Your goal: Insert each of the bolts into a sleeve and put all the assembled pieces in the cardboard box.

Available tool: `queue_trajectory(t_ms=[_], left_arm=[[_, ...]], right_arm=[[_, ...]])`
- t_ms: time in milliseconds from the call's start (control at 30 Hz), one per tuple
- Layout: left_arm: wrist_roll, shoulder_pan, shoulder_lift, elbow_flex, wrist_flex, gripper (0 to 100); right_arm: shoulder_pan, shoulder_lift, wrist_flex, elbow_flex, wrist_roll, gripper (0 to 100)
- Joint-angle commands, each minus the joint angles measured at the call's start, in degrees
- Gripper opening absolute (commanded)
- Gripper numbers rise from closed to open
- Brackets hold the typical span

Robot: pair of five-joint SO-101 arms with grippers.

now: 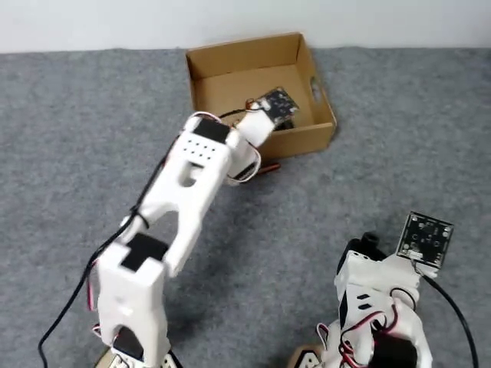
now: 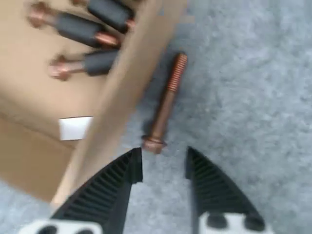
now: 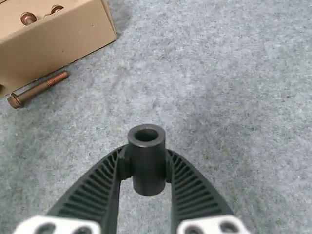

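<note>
Left fingers (image 2: 122, 170) are wide over the bolt (image 2: 165, 105), at 6 o'clock of the cardboard box (image 2: 122, 97); right fingers (image 3: 105, 190) grip a sleeve (image 3: 146, 161). Next I must grasp the bolt.

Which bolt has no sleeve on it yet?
The bolt lying on the carpet beside the cardboard box; those inside the box wear black sleeves.

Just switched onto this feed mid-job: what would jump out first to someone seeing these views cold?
A bare copper bolt lies on the grey carpet beside the outer wall of the cardboard box, the open left gripper just short of its head. The right gripper is shut on a black sleeve over the carpet. Assembled pieces lie inside the box.
</note>
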Motion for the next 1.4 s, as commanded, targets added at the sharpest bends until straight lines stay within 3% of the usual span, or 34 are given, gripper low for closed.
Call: queue_trajectory(t_ms=[0, 400, 667, 767, 933, 1167, 1367], left_arm=[[-0.4, 0.5, 5.7, -12.0, 6.9, 21], [-0.4, 0.2, 30.9, -47.0, 18.4, 21], [-0.4, -0.4, 42.0, -60.5, 27.8, 21], [-0.4, -0.5, 42.1, -59.5, 28.0, 16], [-4.1, 0.2, 41.2, -59.2, 28.0, 0], [-3.5, 2.6, 35.1, -52.1, 28.0, 0], [-0.2, 7.4, 17.4, -30.3, 28.0, 0]], right_arm=[[0.5, -0.2, -1.0, -0.2, -0.1, 0.8], [0.5, -0.2, -1.0, -0.2, -0.1, 0.8], [0.5, -0.2, -1.0, -0.2, -0.1, 0.8], [0.5, -0.2, -1.0, -0.2, -0.1, 0.8], [0.5, -0.2, -1.0, -0.2, -0.1, 0.8], [0.5, -0.2, -1.0, -0.2, -0.1, 0.8], [0.5, -0.2, -1.0, -0.2, -0.1, 0.8]])
